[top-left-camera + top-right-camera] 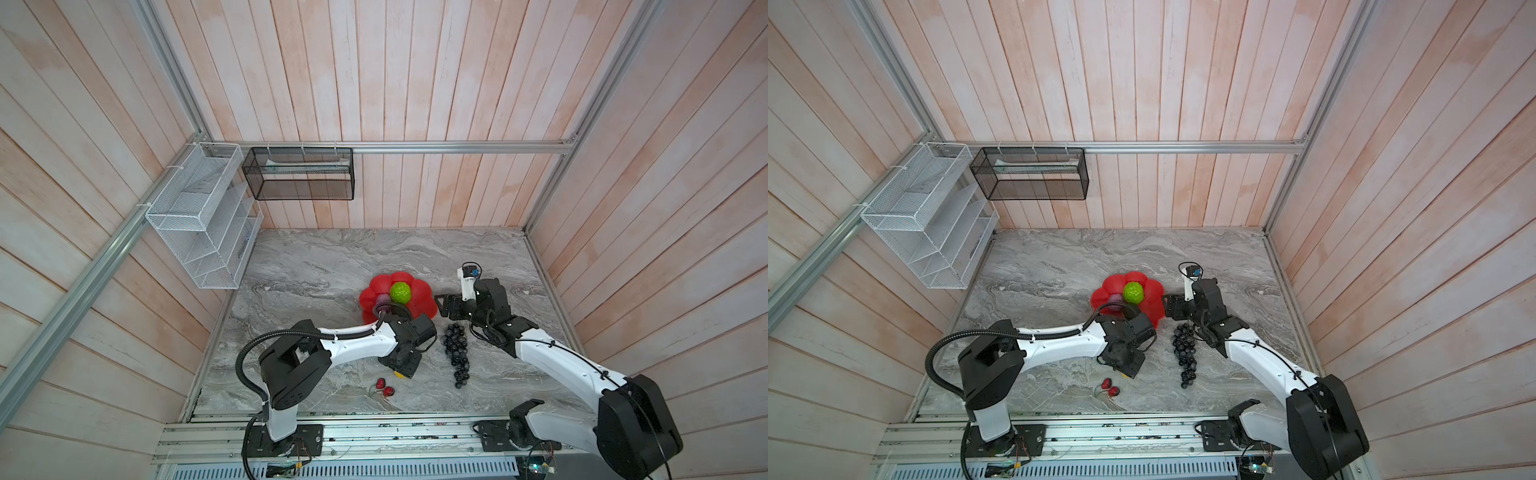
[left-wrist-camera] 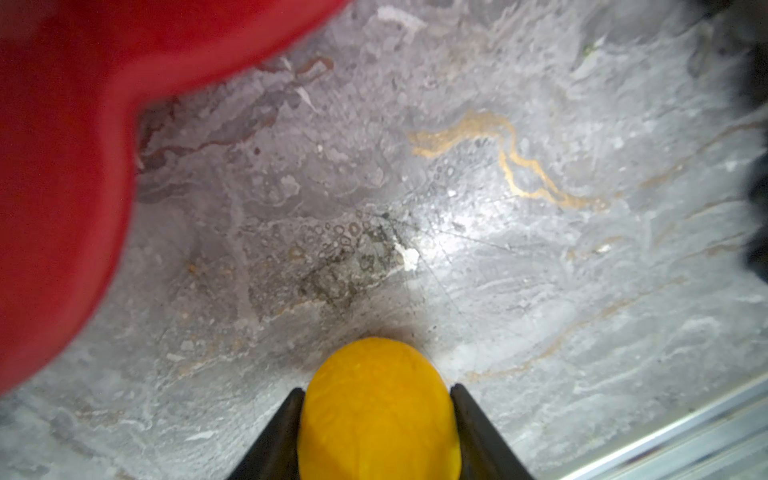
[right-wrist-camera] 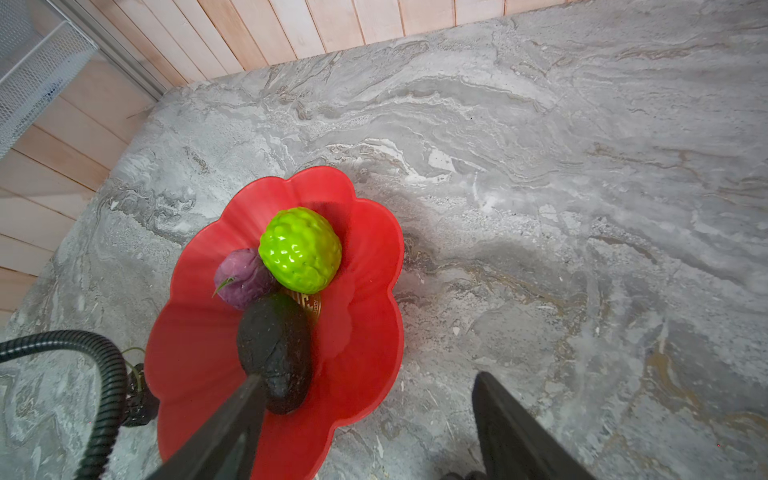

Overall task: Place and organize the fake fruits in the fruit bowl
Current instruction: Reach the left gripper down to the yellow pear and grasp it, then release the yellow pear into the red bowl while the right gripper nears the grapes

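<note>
Closest to the overhead lens are the two white-and-black robot arms, the largest things in view. The left arm bends low over the front of the grey marbled tabletop, and the right arm stretches toward the bowl.

Between them sits the glossy red flower-shaped fruit bowl, probably placed centrally so either arm can reach it. Near its right edge the dark plastic grape bunch lies lengthwise on the marble, not yet collected.

Inside the bowl the bumpy green plastic ball, the dark pebbled avocado and the purple round fruit touch one another around the gold centre. That leaves the outer petals free for more.

The right gripper hovers at the bowl's rim with its fingers spread wide and empty. One tip crosses the avocado in the wrist view, and I cannot tell whether it touches.

The left gripper presses its fingers on both flanks of the smooth yellow lemon-like fruit, low by the table near the bowl. It looks seized for carrying over.

Two small red plastic cherries lie near the front edge.
</note>
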Robot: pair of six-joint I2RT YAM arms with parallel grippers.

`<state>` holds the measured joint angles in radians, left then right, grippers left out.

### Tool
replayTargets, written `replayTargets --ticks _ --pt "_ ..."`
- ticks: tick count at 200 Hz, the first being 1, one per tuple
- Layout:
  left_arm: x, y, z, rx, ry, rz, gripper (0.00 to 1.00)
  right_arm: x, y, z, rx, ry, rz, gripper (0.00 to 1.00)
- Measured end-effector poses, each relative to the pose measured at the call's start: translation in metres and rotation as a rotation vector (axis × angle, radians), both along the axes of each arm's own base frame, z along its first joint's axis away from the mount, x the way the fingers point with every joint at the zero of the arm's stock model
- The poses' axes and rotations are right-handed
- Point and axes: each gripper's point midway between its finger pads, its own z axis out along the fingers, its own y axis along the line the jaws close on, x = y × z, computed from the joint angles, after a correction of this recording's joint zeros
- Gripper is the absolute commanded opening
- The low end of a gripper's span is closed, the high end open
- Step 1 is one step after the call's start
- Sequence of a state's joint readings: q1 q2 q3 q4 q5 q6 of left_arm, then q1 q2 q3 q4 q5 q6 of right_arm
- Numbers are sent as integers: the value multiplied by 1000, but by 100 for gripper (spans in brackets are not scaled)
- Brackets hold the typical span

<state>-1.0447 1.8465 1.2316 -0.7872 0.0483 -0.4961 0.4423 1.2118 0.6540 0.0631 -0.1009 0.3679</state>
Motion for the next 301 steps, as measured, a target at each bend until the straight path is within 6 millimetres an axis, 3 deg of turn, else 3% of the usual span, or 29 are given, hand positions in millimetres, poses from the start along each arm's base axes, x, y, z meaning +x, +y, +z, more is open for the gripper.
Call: replayTargets --ticks 35,57,78,108,131,159,203,271,301 --pt "-2 6 2 -17 5 13 30 0 1 -1 4 5 3 78" --pt "-7 18 10 -38 13 37 30 0 1 -1 7 6 2 78" --pt "-4 34 34 -110 6 99 30 0 3 2 20 -1 5 79" --pt "35 57 84 -262 -72 263 30 1 7 9 52 -17 15 78" --pt "64 72 96 -304 -110 350 30 2 9 12 59 -25 25 76" --pt "97 78 92 -304 -116 407 29 3 12 12 61 -25 39 72" --pt "139 58 74 -286 -128 382 28 5 14 18 80 -47 42 72" --pt "151 49 30 -238 -90 374 29 3 18 16 118 -39 54 73" --pt "155 46 22 -240 -91 374 39 -4 16 9 110 -17 60 73"
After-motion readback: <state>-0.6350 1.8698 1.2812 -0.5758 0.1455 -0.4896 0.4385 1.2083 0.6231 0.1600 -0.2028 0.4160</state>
